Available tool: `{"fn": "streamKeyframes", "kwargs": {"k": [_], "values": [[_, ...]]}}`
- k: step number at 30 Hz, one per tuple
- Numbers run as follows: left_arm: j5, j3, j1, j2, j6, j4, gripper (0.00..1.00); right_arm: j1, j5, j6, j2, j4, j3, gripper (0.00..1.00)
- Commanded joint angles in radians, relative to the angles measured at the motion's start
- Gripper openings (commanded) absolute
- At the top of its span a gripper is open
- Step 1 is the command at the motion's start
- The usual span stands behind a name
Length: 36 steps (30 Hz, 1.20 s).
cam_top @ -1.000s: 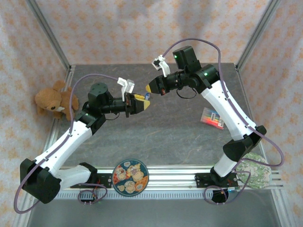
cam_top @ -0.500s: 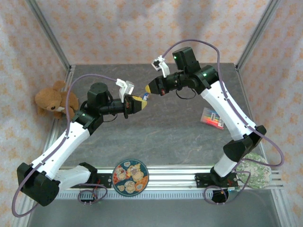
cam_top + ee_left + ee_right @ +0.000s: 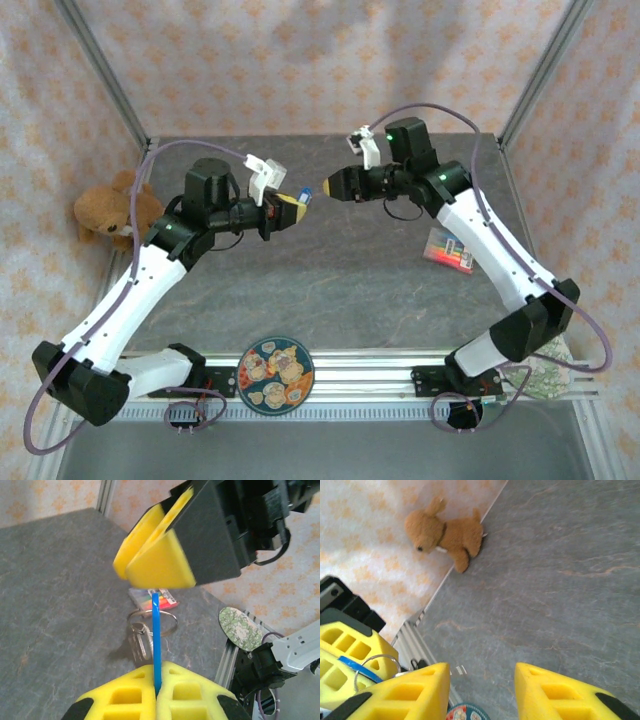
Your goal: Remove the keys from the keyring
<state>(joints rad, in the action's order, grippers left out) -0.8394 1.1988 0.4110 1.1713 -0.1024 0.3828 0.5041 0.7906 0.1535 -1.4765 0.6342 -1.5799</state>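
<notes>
Pinching the keyring [image 3: 155,630] by its blue tag, the left gripper [image 3: 156,676] has its yellow fingers pressed together, and the tag stands edge-on out of the seam between them. Metal ring [image 3: 167,625] hangs just beyond those fingertips with the pale key [image 3: 139,647] threaded on it, dangling above the grey tabletop [image 3: 55,580]. Right gripper [image 3: 482,690] sits close by the tag's free end, fingers spread apart, nothing between them.
</notes>
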Motion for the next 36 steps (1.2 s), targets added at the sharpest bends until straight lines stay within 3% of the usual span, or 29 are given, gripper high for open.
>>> {"fn": "streamKeyframes", "kwargs": {"k": [1, 11, 17, 20, 23, 31, 33, 34, 36], "values": [[0.025, 0.037, 0.005, 0.029, 0.02, 0.092, 0.0, -0.016, -0.1, 0.075, 0.078, -0.161, 0.076, 0.4], [0.031, 0.13, 0.005, 0.126, -0.023, 0.176, 0.0, -0.018, -0.327, 0.144, 0.168, -0.363, 0.32, 0.45], [0.069, 0.182, 0.005, 0.183, -0.044, 0.246, 0.0, -0.017, -0.511, 0.064, 0.226, -0.603, 0.543, 0.52], [0.057, 0.218, 0.005, 0.218, -0.06, 0.278, 0.0, -0.018, -0.56, 0.026, 0.241, -0.638, 0.605, 0.52], [0.032, 0.251, 0.005, 0.252, -0.073, 0.293, 0.0, -0.037, -0.493, 0.099, 0.266, -0.717, 0.668, 0.65], [-0.054, 0.297, 0.005, 0.283, -0.105, 0.282, 0.0, -0.137, -0.056, 0.341, 0.261, -1.219, 0.829, 0.66], [-0.076, 0.305, 0.005, 0.284, -0.113, 0.276, 0.0, -0.137, 0.023, 0.363, 0.253, -1.292, 0.83, 0.71], [-0.09, 0.308, 0.005, 0.284, -0.118, 0.271, 0.0, -0.137, 0.059, 0.382, 0.248, -1.337, 0.831, 0.79], [-0.116, 0.317, 0.005, 0.286, -0.129, 0.264, 0.0, -0.137, 0.099, 0.409, 0.243, -1.403, 0.831, 0.81]]}}
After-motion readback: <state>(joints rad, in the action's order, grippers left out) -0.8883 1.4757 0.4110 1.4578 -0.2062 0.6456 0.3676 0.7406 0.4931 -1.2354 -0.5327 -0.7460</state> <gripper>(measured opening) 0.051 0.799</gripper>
